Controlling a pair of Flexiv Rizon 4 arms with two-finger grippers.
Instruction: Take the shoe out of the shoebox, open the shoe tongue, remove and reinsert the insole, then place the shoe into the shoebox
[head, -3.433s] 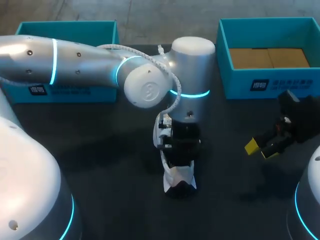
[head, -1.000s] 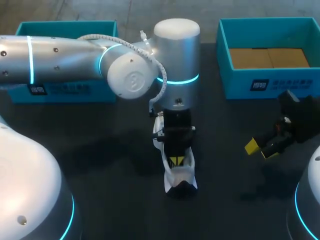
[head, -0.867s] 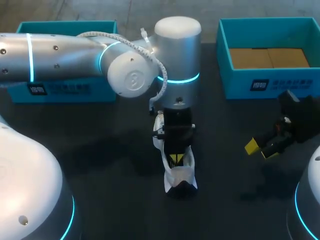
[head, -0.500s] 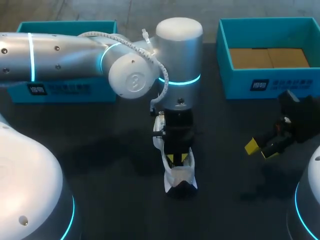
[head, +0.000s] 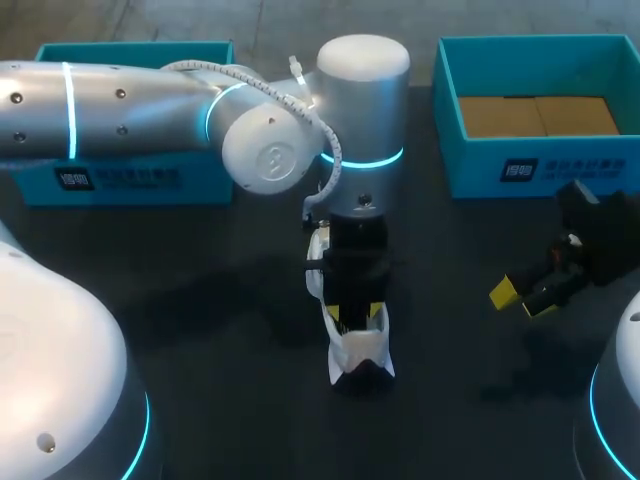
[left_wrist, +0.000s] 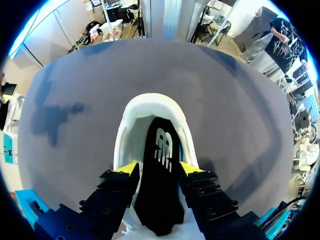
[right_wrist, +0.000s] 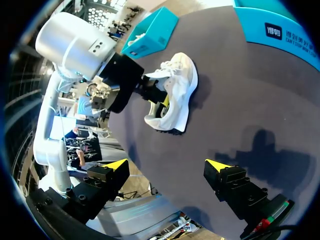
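A white shoe lies in the middle of the table, its heel toward the near edge. My left gripper hangs over its opening, pointing down, and is open. In the left wrist view the black insole lies inside the shoe, running between the spread yellow tips of the left gripper. My right gripper is raised at the table's right, open and holding nothing. The right wrist view shows the shoe ahead of the open right gripper, with my left arm above it.
A teal shoebox with a brown cardboard floor stands at the back right. A second teal box stands at the back left, behind my left arm. Dark table lies bare around the shoe.
The left gripper's fingers, shut together a second ago over the shoe's opening, have spread apart. The left arm has shifted slightly to the right. The right arm and the shoe have not moved.
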